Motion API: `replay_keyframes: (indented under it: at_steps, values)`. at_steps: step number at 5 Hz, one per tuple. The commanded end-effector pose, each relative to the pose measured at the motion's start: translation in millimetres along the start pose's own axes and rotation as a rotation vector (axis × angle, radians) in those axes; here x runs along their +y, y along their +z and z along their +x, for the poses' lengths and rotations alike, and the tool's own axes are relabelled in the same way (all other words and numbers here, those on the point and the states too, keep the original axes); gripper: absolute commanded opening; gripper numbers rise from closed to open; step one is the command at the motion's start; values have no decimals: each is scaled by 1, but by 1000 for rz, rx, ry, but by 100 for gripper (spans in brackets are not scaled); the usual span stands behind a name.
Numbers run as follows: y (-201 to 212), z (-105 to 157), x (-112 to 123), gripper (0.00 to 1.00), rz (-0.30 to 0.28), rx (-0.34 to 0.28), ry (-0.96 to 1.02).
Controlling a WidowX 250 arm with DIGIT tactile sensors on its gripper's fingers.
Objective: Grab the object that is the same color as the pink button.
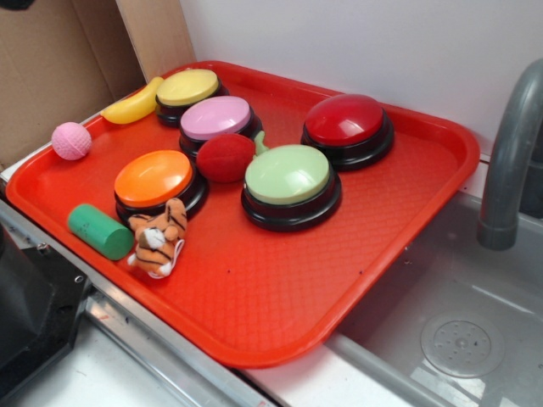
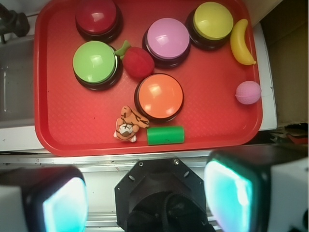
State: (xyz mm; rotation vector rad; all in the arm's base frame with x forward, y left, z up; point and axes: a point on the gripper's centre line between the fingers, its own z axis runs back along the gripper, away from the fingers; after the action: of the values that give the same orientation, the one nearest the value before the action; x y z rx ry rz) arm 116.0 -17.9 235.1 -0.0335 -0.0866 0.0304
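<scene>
A small pink dimpled ball [image 1: 71, 141] [image 2: 248, 93] rests at the tray's left edge in the exterior view, at the right edge in the wrist view. The pink button [image 1: 216, 119] [image 2: 168, 38] stands on its black base near the back of the red tray [image 1: 254, 297] [image 2: 72, 121]. My gripper [image 2: 147, 200] hangs high above the tray's near side, open, with nothing between its two fingers [image 2: 229, 195]. It is far from the ball and does not appear in the exterior view.
On the tray stand yellow [image 1: 187, 88], orange [image 1: 153, 180], green [image 1: 288, 175] and dark red [image 1: 344, 119] buttons. Also there are a fuzzy red ball [image 1: 225, 158], a toy banana [image 1: 134, 105], a green cylinder [image 1: 100, 231] and a small tiger [image 1: 159, 237]. A sink with faucet [image 1: 509, 161] lies to the right.
</scene>
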Motion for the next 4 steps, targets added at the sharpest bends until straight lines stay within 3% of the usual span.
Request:
replay_keyframes:
  at_steps: [1,4]
  values:
    - [0,0,0,100,0,0,0]
    - [-35,24,49,100,58,-43,452]
